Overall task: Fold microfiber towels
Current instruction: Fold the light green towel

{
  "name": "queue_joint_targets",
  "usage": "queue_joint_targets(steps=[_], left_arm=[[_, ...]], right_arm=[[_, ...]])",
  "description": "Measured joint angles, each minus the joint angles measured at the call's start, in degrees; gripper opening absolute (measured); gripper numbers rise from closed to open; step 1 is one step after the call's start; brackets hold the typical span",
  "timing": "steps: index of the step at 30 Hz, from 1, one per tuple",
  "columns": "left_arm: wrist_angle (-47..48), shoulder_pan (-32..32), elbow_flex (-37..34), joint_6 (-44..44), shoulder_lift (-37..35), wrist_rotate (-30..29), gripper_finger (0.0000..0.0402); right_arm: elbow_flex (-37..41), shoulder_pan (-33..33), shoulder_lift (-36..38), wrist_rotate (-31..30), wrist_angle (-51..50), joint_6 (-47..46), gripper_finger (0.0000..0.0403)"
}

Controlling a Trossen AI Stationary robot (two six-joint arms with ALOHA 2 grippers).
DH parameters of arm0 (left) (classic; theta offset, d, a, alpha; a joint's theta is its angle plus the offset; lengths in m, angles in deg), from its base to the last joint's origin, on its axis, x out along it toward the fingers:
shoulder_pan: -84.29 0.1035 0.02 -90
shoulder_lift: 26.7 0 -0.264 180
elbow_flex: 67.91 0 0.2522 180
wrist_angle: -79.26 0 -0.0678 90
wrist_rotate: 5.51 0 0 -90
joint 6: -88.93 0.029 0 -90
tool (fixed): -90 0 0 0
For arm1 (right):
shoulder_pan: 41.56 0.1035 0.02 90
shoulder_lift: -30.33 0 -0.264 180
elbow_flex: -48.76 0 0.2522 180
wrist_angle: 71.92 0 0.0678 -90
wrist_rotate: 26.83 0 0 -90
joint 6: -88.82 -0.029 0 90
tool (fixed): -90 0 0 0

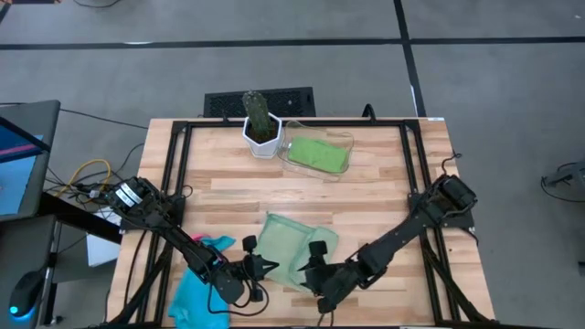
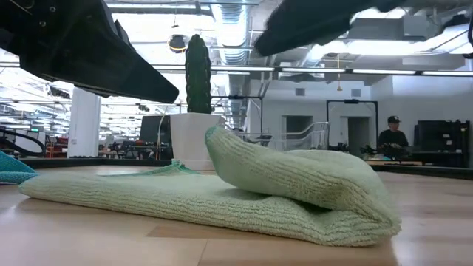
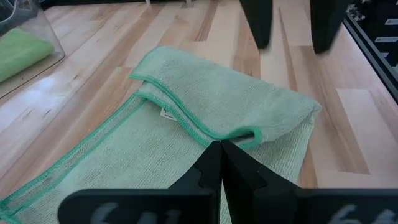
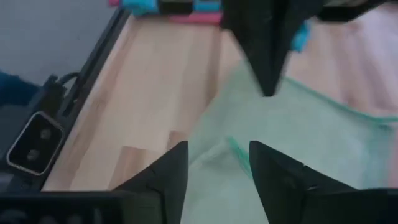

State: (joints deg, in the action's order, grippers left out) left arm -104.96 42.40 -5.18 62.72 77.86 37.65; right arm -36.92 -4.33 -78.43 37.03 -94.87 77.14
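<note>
A light green microfiber towel lies on the wooden table near its front edge. One part is folded over onto the rest, and the folded-over corner sticks up clear of the lower layer. My left gripper is shut and hangs just over that corner; in the low view its tip shows clear above the cloth. My right gripper is open and raised over the towel's right part, with nothing between its fingers. A turquoise towel and a pink one lie bunched at the near left.
A clear plastic tray holding a folded green towel stands at the far middle, beside a cactus in a white pot. Black frame rails run along the table's sides. A person sits far off in the room.
</note>
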Motion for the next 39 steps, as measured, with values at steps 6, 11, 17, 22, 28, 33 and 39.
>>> queue_joint_targets(steps=[6, 11, 17, 22, 28, 33, 39], left_arm=[[-9.7, 1.3, 0.0, 5.7, 0.0, 0.3, 0.0000], [-11.8, 3.3, 0.0, 9.0, 0.0, 3.3, 0.0000], [-1.3, 5.6, 0.0, 0.8, 0.6, 3.5, 0.0000], [3.2, 7.3, 0.0, -3.3, 0.6, 3.8, 0.0000], [4.3, 8.7, -0.4, -3.5, 0.6, 5.8, 0.0000], [4.5, 9.4, -0.4, -3.6, 0.6, 5.8, 0.0000], [4.5, 9.7, -0.4, -3.9, 0.6, 5.7, 0.0000]], right_arm=[[2.9, 1.7, -0.1, -8.7, -0.6, -5.1, 0.0183], [9.5, 1.6, -1.1, -11.7, 17.1, -6.3, 0.0157], [10.7, 0.4, -7.2, -6.8, 29.7, -6.4, 0.0123], [8.9, 0.3, -11.4, -5.4, 29.6, -6.4, 0.0102], [8.4, 0.3, -12.1, -2.0, 30.4, -6.8, 0.0086], [8.4, 0.3, -12.1, -1.7, 29.8, -6.8, 0.0082], [8.4, 0.1, -12.1, -2.2, 29.8, -7.9, 0.0103]])
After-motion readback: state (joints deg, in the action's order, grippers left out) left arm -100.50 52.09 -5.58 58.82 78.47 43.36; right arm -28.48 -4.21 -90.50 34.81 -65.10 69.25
